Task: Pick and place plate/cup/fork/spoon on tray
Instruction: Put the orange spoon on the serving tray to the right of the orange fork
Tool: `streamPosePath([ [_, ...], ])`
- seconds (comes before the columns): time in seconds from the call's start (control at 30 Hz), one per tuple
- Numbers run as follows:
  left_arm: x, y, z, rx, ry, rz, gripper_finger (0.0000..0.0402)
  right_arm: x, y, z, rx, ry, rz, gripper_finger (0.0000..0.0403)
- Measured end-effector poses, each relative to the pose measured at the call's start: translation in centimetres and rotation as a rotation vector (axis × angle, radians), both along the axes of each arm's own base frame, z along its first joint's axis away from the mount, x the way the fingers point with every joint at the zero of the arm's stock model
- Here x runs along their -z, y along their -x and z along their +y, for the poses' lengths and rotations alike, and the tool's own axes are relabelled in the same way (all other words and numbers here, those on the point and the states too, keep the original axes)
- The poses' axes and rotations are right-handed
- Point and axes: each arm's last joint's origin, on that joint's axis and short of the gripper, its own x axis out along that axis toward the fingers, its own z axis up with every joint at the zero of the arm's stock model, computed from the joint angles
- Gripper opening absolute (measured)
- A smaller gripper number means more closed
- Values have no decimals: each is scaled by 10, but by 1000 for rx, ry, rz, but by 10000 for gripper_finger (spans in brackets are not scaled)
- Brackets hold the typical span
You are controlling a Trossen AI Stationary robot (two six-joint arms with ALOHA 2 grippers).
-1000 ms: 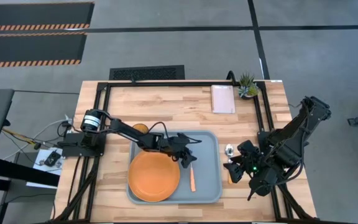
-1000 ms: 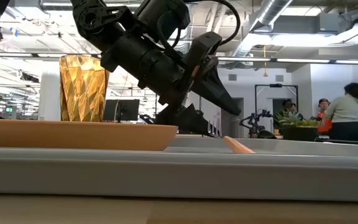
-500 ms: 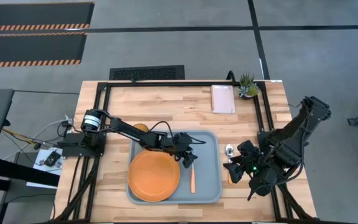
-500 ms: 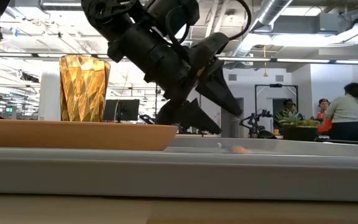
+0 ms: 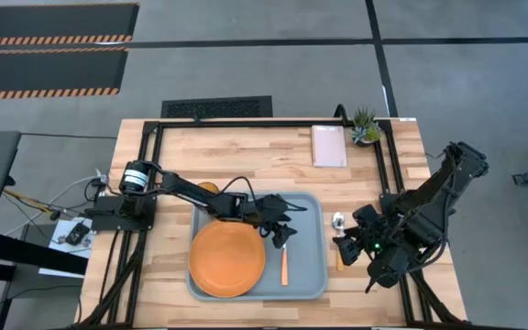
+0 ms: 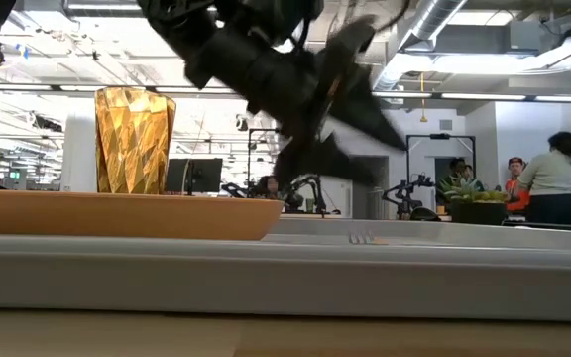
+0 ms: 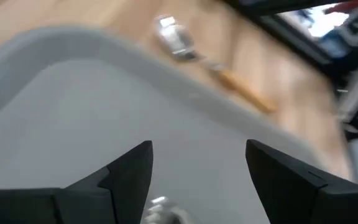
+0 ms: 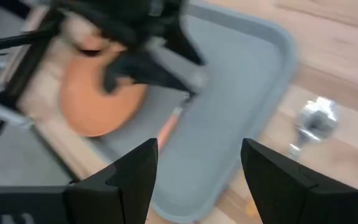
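Note:
The grey-blue tray (image 5: 305, 275) holds the orange plate (image 5: 227, 259) on its left half and the fork (image 5: 283, 266) to the plate's right, lying flat with its tines (image 6: 362, 238) toward the far side. My left gripper (image 5: 282, 234) hangs open and empty just above the tines (image 7: 160, 208). The amber cup (image 6: 134, 139) stands on the tray, in its far left corner, partly under my left arm (image 5: 206, 190). The spoon (image 5: 339, 229) lies on the table right of the tray. My right gripper (image 8: 197, 146) is open above the table next to the spoon's handle.
A pale pink pad (image 5: 328, 145) and a small potted plant (image 5: 366, 126) sit at the table's far right. A black frame runs around the table's edges (image 5: 246, 122). People stand in the room far behind the table (image 6: 553, 178).
My left gripper has moved off the fork and gone up a little. The fork's tine end, raised before, has dropped, and the fork now lies flat on the tray beside the plate.

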Motion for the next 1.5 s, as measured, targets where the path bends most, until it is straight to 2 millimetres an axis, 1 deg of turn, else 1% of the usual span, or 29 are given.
streamPosePath([
  [0.07,-12,-6,-1,42,1,-36,242,5,1,-5,62,-21,82,254],
  [0.13,-27,-13,1,84,5,-75,242,14,2,-9,121,-29,209,254],
  [0.2,-43,-17,6,115,9,-99,242,23,3,-9,170,-33,350,254],
  [0.27,-61,-20,14,118,22,-118,241,38,-1,-6,186,-43,447,254],
  [0.33,-79,-21,23,106,54,-157,241,55,-7,0,197,-69,488,254],
  [0.43,-106,-18,35,66,103,-225,241,82,-15,6,211,-115,498,254],
  [0.53,-125,-13,42,43,142,-285,241,110,-20,9,210,-168,492,254],
  [0.6,-132,-11,43,33,165,-305,241,125,-21,8,211,-198,492,254],
  [0.7,-136,-11,43,41,196,-328,241,145,-18,3,219,-215,522,254],
  [0.8,-136,-11,40,53,226,-332,241,159,-17,0,216,-240,501,254],
  [1.0,-137,-11,34,67,222,-334,241,190,-15,-5,216,-319,444,254],
  [1.1,-136,-11,34,64,227,-331,242,199,-15,-5,216,-338,437,244],
  [1.2,-136,-10,35,61,226,-329,242,201,-15,-5,239,-339,460,208],
  [1.4,-137,-11,35,62,225,-339,242,197,-15,-4,245,-320,496,90],
  [1.5,-137,-11,35,57,223,-334,242,197,-15,-4,232,-319,499,46],
])
